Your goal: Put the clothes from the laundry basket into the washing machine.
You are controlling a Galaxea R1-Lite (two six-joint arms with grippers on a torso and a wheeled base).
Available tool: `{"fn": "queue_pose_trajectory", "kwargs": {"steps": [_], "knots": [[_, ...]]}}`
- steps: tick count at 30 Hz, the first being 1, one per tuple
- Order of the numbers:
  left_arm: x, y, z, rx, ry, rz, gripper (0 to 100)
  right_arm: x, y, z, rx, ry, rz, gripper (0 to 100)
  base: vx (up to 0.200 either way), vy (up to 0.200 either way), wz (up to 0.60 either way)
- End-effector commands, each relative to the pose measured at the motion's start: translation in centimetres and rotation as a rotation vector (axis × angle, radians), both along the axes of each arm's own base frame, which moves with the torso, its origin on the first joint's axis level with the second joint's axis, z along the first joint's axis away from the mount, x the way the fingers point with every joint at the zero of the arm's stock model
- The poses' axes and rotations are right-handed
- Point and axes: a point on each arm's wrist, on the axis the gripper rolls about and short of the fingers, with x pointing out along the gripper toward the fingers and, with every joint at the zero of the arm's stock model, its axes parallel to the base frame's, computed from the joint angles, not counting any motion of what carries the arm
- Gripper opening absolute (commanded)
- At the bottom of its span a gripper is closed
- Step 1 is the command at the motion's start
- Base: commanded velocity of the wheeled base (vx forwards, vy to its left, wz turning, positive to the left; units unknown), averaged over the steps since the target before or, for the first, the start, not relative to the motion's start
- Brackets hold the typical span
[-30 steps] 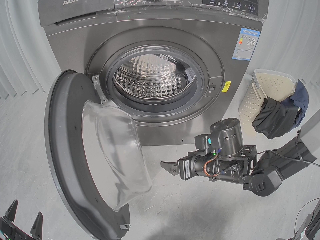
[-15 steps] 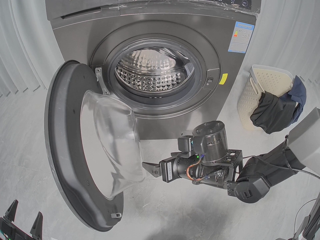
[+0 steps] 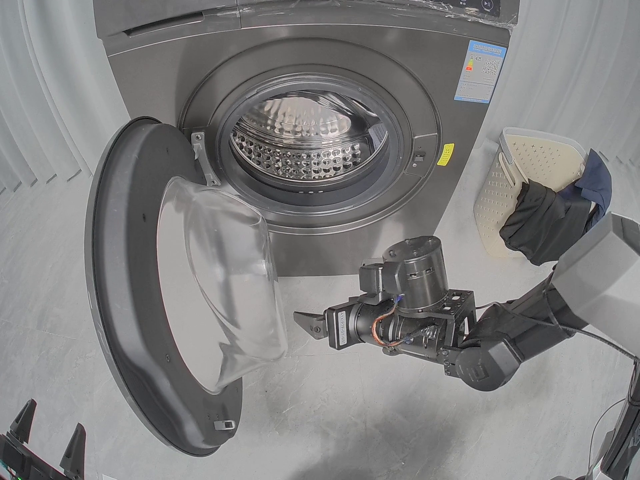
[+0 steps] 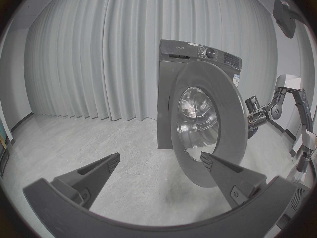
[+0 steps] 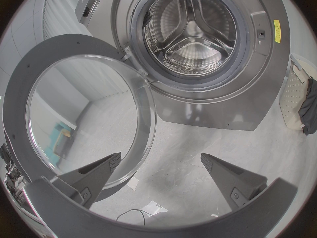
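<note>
The grey washing machine (image 3: 300, 48) stands with its round door (image 3: 127, 268) swung wide to the left, and its steel drum (image 3: 300, 145) holds nothing. To its right is a cream laundry basket (image 3: 533, 158) with a black garment (image 3: 543, 225) and a navy one (image 3: 597, 185) draped over its rim. My right gripper (image 3: 308, 323) hangs low over the floor before the machine, open and holding nothing, pointing at the door's glass bowl. In the right wrist view this gripper (image 5: 159, 156) faces the door (image 5: 19, 93) and drum (image 5: 191, 27). My left gripper (image 3: 55, 418) is open at the lower left.
Pale curtains (image 3: 40, 101) line the wall behind the machine. The left wrist view looks past my open left gripper (image 4: 159, 154) at the door's outer side (image 4: 231, 116). Bare grey floor (image 3: 373, 421) lies between the machine and the basket.
The head camera has shifted, so the whole scene sits differently. My right gripper has moved left, closer to the door's glass bowl. The clothes stay on the basket.
</note>
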Motion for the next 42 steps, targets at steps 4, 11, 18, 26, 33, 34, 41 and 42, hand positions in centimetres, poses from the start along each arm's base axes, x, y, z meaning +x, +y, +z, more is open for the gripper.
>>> {"fn": "queue_pose_trajectory", "kwargs": {"steps": [4, 11, 18, 26, 33, 34, 41, 42], "knots": [[0.0, 0.0, -0.4, -0.001, 0.000, 0.000, 100, -0.4, 3.0, -1.5, -0.001, 0.008, 0.058, 100, 0.000, 0.000, 0.00], [0.0, 0.0, -0.4, -0.001, 0.000, 0.000, 100, -1.2, 4.5, -0.5, 0.034, -0.020, 0.092, 100, 0.000, 0.000, 0.00], [0.0, 0.0, -0.4, -0.001, 0.001, 0.000, 100, 0.4, 4.7, -0.5, 0.050, -0.037, 0.069, 100, 0.000, 0.000, 0.00], [0.0, 0.0, -0.4, -0.001, 0.001, 0.000, 100, 1.6, 8.4, -2.4, 0.050, -0.063, 0.067, 100, 0.000, 0.000, 0.00], [0.0, 0.0, -0.4, -0.001, 0.001, 0.000, 100, 1.7, 12.0, -4.3, 0.064, -0.089, 0.081, 100, 0.000, 0.000, 0.00], [0.0, 0.0, -0.4, -0.001, 0.000, 0.000, 100, 1.7, 12.4, -4.5, 0.068, -0.094, 0.081, 100, 0.000, 0.000, 0.00], [0.0, 0.0, -0.4, -0.002, 0.000, 0.002, 100, 3.3, 14.3, -3.1, 0.185, -0.164, 0.044, 100, 0.000, 0.000, 0.00], [0.0, 0.0, -0.4, -0.001, 0.000, 0.002, 100, 3.6, 14.2, -2.6, 0.205, -0.175, 0.027, 100, 0.000, 0.000, 0.00]]}}
